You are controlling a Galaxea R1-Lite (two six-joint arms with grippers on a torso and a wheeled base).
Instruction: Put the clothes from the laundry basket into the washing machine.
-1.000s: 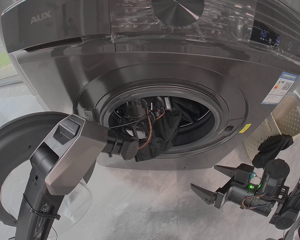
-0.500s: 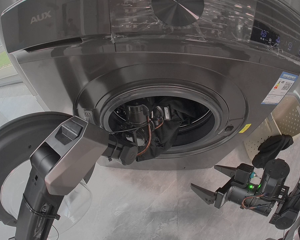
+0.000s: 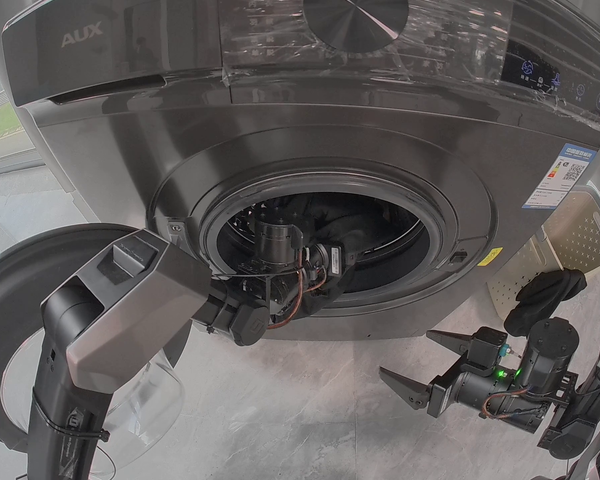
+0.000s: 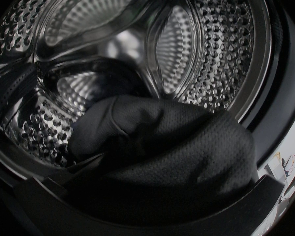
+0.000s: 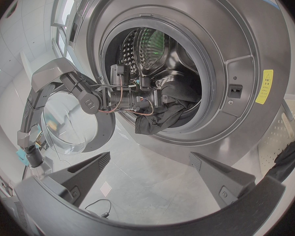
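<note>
The washing machine (image 3: 353, 141) stands with its round door (image 3: 13, 301) swung open to the left. My left gripper (image 3: 343, 248) is inside the drum opening, buried in a black garment (image 3: 353, 225). That garment (image 4: 173, 154) bulges right in front of the left wrist camera against the perforated drum (image 4: 219, 56). In the right wrist view part of the garment (image 5: 154, 123) hangs over the door's lower lip. My right gripper (image 3: 407, 355) is open and empty, low above the floor right of the door opening. Another black garment (image 3: 543, 298) drapes over the laundry basket (image 3: 580, 235).
The basket (image 5: 278, 131) stands at the machine's right side, close to my right arm. The open door's glass bowl (image 5: 65, 122) juts out on the left beside my left arm. Grey tiled floor (image 3: 300, 401) lies in front of the machine.
My left arm has dropped lower and turned at the wrist. The black garment has gone further into the drum, with less of it hanging over the lip. The right arm has stayed put.
</note>
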